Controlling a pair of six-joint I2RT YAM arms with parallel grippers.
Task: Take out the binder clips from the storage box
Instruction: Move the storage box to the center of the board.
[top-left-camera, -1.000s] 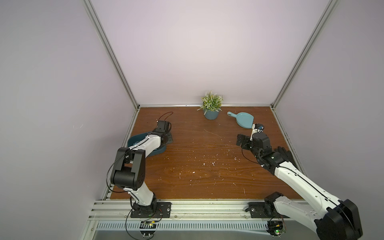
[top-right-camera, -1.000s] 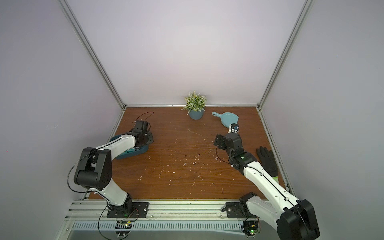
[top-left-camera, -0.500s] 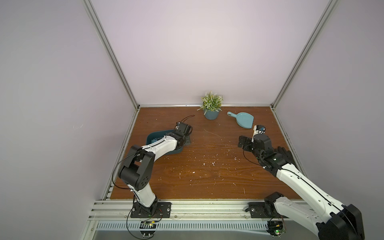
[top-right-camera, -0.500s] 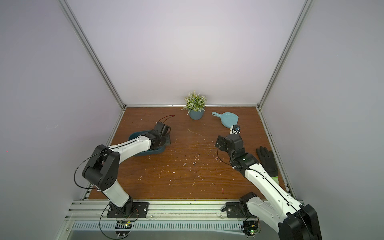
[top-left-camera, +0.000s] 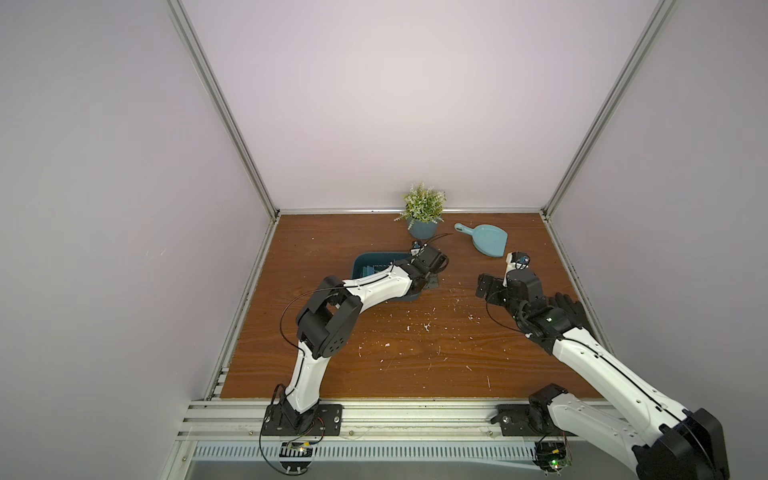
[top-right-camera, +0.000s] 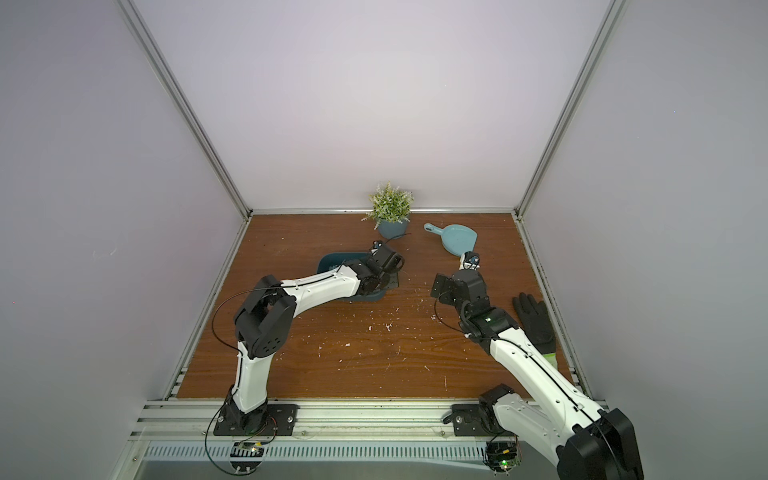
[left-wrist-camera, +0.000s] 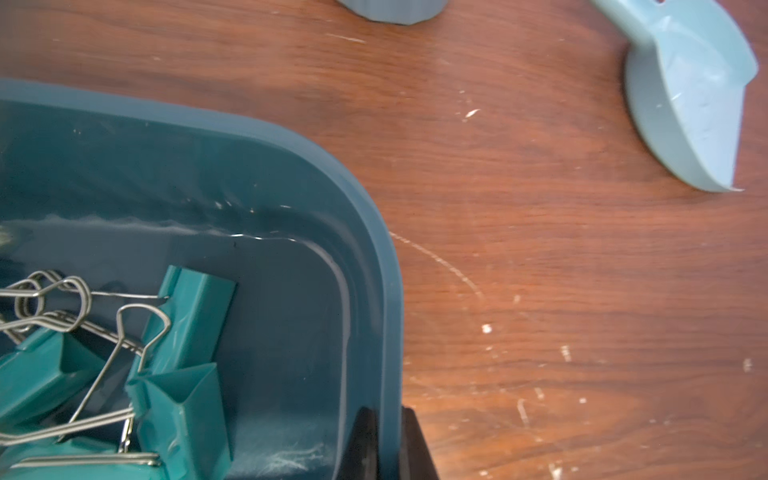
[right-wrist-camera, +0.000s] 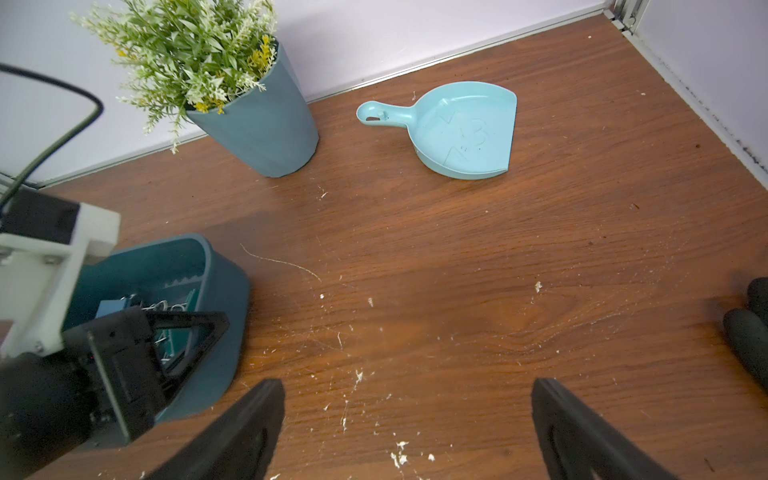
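The dark teal storage box (top-left-camera: 358, 266) (top-right-camera: 328, 262) sits left of the table's middle, half hidden under my left arm in both top views. My left gripper (left-wrist-camera: 389, 415) (top-left-camera: 430, 280) is shut on the box's rim (left-wrist-camera: 374, 232), one finger inside the wall and one outside. Several teal binder clips (left-wrist-camera: 178, 395) with silver wire handles lie piled inside; the right wrist view also shows them (right-wrist-camera: 166, 309) beside a blue one. My right gripper (right-wrist-camera: 409, 386) (top-right-camera: 440, 286) hangs open over bare wood to the right of the box (right-wrist-camera: 224, 299), holding nothing.
A grey-blue plant pot (top-left-camera: 423, 228) stands at the back wall, just behind the box. A light blue dustpan (top-left-camera: 490, 239) lies at the back right. A black glove (top-right-camera: 534, 320) lies by the right edge. White crumbs are scattered over the wooden table (top-left-camera: 415, 357).
My left gripper has dragged the storage box from the table's left edge rightwards to the middle. The right arm has shifted only slightly.
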